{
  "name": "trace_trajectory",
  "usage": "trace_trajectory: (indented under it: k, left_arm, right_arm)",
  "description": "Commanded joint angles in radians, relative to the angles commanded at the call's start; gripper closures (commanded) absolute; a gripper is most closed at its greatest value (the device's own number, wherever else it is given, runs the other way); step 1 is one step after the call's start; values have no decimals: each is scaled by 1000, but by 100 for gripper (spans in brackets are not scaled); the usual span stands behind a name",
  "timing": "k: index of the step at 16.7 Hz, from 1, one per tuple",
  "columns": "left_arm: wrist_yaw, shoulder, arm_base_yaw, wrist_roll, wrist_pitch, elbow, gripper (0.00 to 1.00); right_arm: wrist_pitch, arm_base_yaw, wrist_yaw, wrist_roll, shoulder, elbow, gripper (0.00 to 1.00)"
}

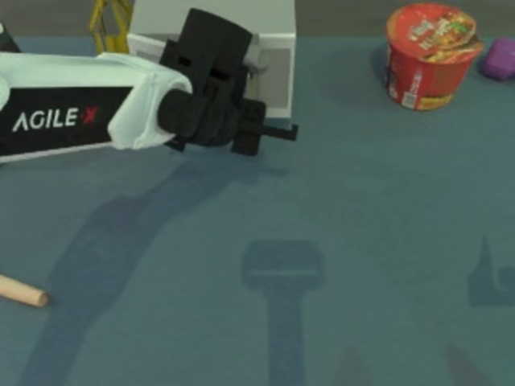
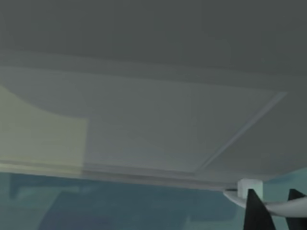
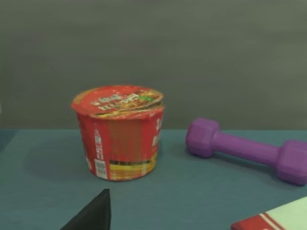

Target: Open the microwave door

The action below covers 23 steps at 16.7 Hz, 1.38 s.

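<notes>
Microwave (image 1: 273, 32): at the table's 12 o'clock edge, slightly toward 11; front faces 6 o'clock, long axis running 9 to 3 o'clock.
Microwave door (image 2: 144, 129): fills the left wrist view as a grey window inside a pale frame; in the top view it is mostly hidden under the arm, so how far it stands from the body cannot be told.
Left gripper (image 1: 229, 76): right at the microwave's front; only two dark finger tips (image 2: 254, 211) show in its wrist view, beside a pale handle-like piece, and whether the claw is apart or together cannot be told.
Writing: "AGILE X" on the left arm (image 1: 72, 112); the noodle cup's print is unreadable.
Noodle cup (image 1: 429, 55): upright at 1 o'clock.
Purple dumbbell (image 3: 249, 148): full length only in the right wrist view; the top view catches one end at 2 o'clock.
Right gripper (image 3: 93, 213): unseen from above; one dark finger corner in its own view, claw state cannot be told.
Wooden stick (image 1: 22, 292): at 8 o'clock, top view only.
</notes>
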Motion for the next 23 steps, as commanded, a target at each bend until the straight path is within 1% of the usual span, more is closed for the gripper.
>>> trace_trajectory:
  k: [7,9,14,23]
  left_arm:
    - [0,0,0,0,0,0,100]
    - [10,1,-7,-3,0,0,100]
    - [37,-26,13,43,16,-37,100]
    - [37,-26,13,44,16,-37,100]
  right_arm:
    - [0,0,0,0,0,0,0]
    - [0,0,0,0,0,0,0]
    - [0,0,0,0,0,0,0]
    - [0,0,0,0,0,0,0]
